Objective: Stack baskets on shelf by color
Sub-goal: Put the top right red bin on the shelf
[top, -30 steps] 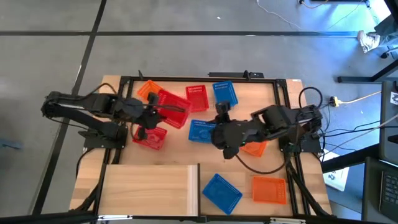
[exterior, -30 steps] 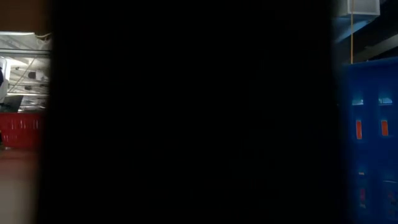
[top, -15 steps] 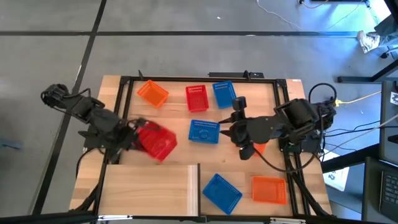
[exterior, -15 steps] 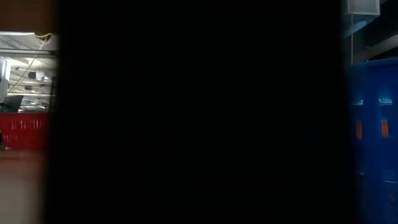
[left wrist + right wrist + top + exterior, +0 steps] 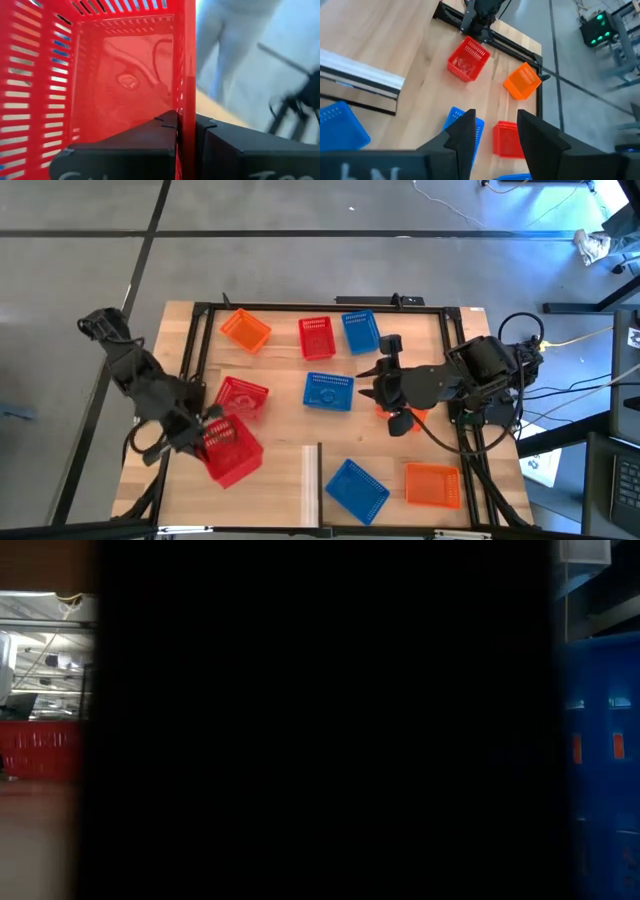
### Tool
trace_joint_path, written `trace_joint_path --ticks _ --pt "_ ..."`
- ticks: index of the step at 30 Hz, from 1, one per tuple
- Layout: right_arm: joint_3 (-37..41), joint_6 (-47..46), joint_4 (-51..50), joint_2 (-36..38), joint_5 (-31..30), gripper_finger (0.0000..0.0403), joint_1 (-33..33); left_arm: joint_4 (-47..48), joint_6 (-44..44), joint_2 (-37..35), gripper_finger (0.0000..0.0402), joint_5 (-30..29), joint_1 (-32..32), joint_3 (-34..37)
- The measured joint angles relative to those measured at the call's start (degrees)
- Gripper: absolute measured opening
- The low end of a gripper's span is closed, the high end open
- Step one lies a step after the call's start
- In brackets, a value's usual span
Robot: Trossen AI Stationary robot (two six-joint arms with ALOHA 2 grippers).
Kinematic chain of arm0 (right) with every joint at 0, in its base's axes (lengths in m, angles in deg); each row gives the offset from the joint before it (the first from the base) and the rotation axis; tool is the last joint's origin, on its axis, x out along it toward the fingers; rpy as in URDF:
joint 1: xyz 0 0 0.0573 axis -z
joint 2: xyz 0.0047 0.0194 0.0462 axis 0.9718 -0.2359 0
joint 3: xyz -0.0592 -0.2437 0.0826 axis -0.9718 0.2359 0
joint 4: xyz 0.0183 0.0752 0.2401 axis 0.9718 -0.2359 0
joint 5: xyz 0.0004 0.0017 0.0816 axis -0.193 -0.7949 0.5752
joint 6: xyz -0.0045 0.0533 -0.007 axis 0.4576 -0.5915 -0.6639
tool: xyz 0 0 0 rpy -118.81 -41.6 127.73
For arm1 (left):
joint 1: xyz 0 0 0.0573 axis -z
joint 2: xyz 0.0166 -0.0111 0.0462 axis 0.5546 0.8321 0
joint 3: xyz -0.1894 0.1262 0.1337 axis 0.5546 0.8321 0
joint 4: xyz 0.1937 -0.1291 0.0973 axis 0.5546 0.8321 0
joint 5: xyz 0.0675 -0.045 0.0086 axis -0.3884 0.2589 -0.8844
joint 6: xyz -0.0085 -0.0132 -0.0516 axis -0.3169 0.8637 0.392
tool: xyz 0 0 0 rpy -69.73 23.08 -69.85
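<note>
Wooden tabletop under my two arms, pale shelf along its near edge, left gripper clamping the wall of an empty red basket over the shelf, second red basket just beyond, right gripper released above table centre beside a blue basket.

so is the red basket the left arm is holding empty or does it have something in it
Empty. The left wrist view looks into the red basket clamped by the left end effector, showing only bare mesh walls and floor.

We see a red perforated plastic basket tilted over the pale plywood shelf, another red basket lying just behind it on the tabletop.
</note>
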Motion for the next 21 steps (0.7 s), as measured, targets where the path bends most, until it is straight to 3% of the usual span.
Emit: trace_joint_path --ticks 5,12,21 --pt "0.0 -5.82 0.67 0.0 -0.01 0.0145 0.0 8.32 -1.09 1.91 0.0 1.37 5.73 0.02" --pt "0.0 -14.52 2.59 0.0 1.98 0.0145 0.02 11.27 -4.8 4.26 0.0 1.15 14.06 0.02" --pt "0.0 -21.3 3.59 0.0 3.5 0.0145 0.02 16.39 -7.06 11.66 0.0 -0.23 19.75 0.04"
